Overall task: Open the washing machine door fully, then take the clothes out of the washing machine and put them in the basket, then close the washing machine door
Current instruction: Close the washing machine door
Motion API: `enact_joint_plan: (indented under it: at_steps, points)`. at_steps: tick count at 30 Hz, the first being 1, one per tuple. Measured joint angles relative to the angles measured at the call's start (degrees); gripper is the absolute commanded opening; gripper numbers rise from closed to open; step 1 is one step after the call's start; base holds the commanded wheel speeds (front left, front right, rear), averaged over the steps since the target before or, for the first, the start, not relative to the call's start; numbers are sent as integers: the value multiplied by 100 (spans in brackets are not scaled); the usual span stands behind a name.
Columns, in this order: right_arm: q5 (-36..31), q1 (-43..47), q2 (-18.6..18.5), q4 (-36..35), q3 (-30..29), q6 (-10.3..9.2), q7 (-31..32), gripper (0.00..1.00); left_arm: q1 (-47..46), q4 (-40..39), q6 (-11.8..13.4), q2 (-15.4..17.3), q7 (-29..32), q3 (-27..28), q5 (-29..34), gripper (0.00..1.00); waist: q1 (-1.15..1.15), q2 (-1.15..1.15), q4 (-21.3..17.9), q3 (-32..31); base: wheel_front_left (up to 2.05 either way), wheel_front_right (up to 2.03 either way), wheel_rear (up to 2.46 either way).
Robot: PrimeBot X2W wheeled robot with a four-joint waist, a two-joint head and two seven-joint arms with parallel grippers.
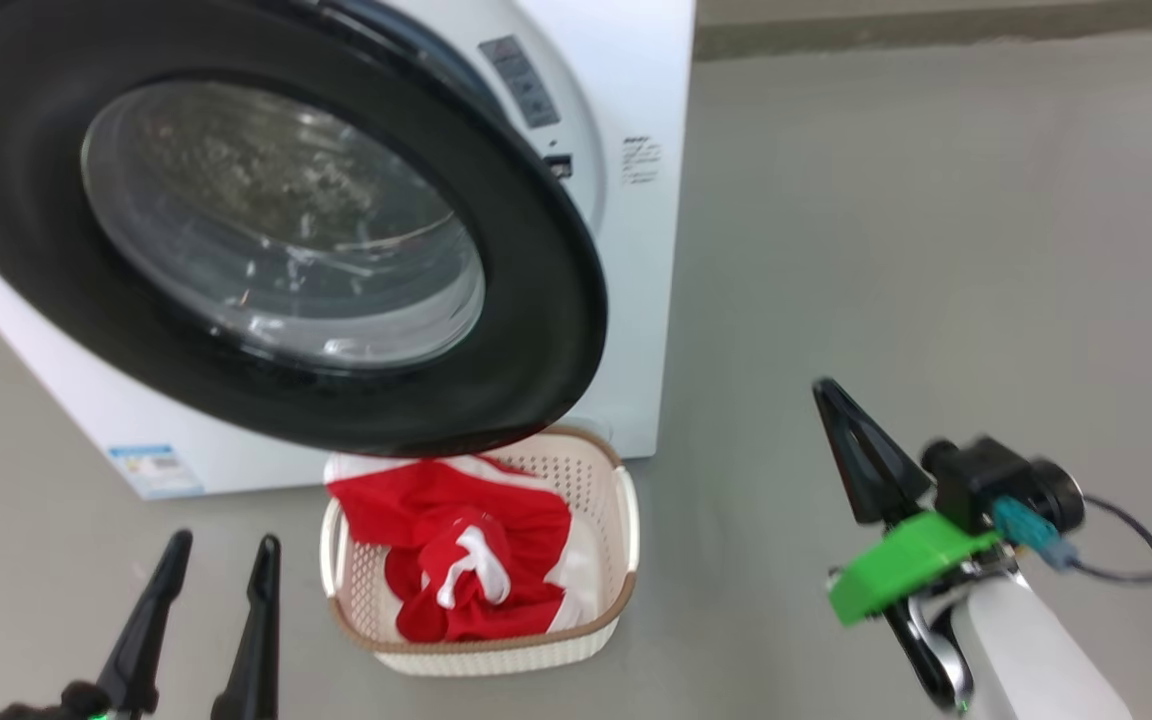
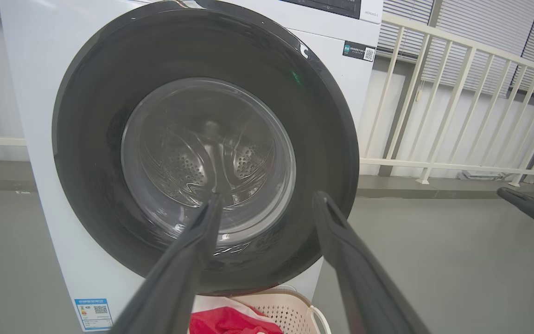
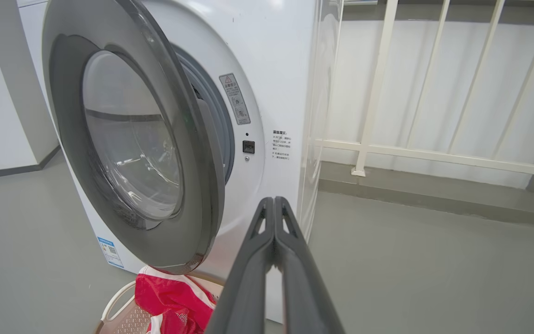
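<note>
Red clothes (image 1: pixel 476 515) in basket (image 1: pixel 496 657)

Cut off top-left in head view: door (image 1: pixel 26 230). Hidden behind door btm: basket (image 1: pixel 496 655) back rim. Too small to read: sticker (image 1: pixel 156 470) txt.

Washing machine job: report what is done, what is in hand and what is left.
Done: the clothes lie in the basket, and no red shows through the glass of the washing machine door. In hand: nothing is held; the right pincer is shut and empty, out to the right of the door, and the left pincer is open. Left: the door stands ajar from the washing machine and needs closing.
</note>
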Motion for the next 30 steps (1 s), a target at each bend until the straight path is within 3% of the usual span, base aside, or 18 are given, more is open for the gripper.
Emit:
enact_joint_plan:
  at_steps: [17,25,30]
  points:
    - [224,-2029,-68,1241,1232,0,100,0,-633,88,-57,-186,-3,-307,1,100,0,0,841,797,0,0,0]
    - [260,-2430,-82,1462,1285,0,109,0,-810,211,-108,-246,-4,-339,9,100,0,0,1177,1112,0,0,0]
    - [191,-2585,-86,1530,993,0,101,0,-922,230,-159,-323,-4,-344,41,100,0,0,1357,1327,0,0,0]
